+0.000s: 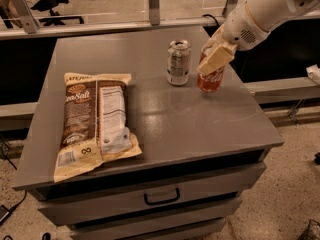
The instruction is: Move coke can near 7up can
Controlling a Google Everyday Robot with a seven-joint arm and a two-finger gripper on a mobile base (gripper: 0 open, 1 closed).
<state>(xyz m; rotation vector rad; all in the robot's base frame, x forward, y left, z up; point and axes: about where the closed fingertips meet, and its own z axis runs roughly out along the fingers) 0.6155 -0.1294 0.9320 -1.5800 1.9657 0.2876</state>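
Observation:
The red coke can stands on the grey cabinet top, just right of the silvery-grey 7up can, a small gap between them. My gripper comes in from the upper right on the white arm and sits over the coke can's top. Its cream fingers cover the can's upper half. The 7up can stands upright and untouched.
A large brown and cream chip bag lies flat on the left half of the cabinet top. The cabinet has drawers below its front edge. A metal rail runs behind the cabinet.

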